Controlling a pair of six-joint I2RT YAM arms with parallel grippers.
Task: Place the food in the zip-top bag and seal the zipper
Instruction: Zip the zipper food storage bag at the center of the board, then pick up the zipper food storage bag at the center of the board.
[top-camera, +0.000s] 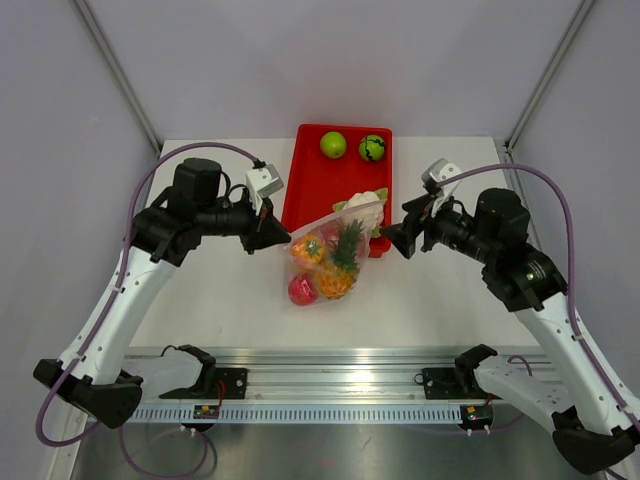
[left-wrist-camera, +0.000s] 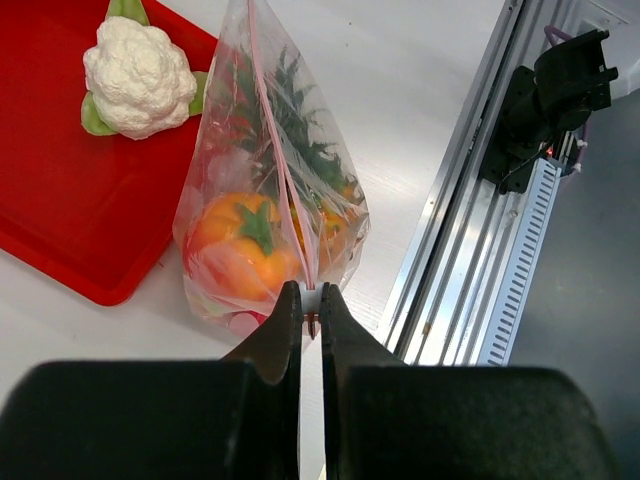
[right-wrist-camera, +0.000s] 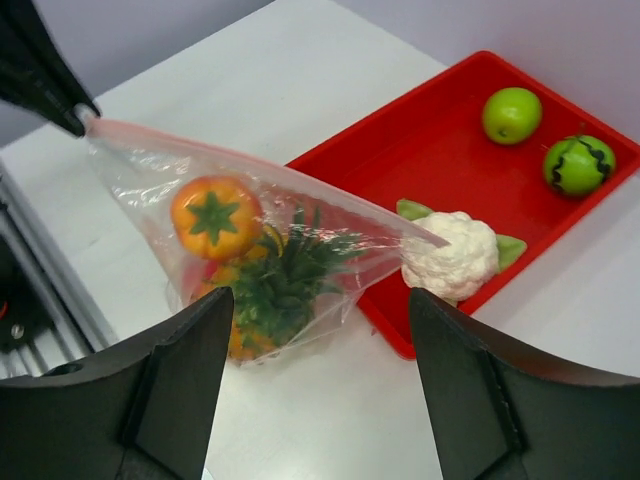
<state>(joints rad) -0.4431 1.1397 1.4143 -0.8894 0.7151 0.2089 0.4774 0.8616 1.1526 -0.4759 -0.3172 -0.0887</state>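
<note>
The clear zip-top bag (top-camera: 325, 250) hangs over the table with its pink zipper (top-camera: 340, 215) on top, showing as one line. Inside are an orange fruit with a green top (right-wrist-camera: 213, 215), the pineapple (right-wrist-camera: 275, 300) and a red fruit (top-camera: 302, 290). My left gripper (top-camera: 283, 238) is shut on the zipper's white end piece (left-wrist-camera: 310, 298) at the bag's left corner. My right gripper (top-camera: 387, 240) is wide open and empty just right of the bag (right-wrist-camera: 250, 230), not touching it. The cauliflower (top-camera: 365, 203) lies on the red tray behind the bag.
The red tray (top-camera: 310, 180) stands behind the bag, with a green apple (top-camera: 333, 145) and a dark-striped green fruit (top-camera: 372, 148) at its far end. A metal rail (top-camera: 320, 385) runs along the table's near edge. Grey walls close in the back and sides.
</note>
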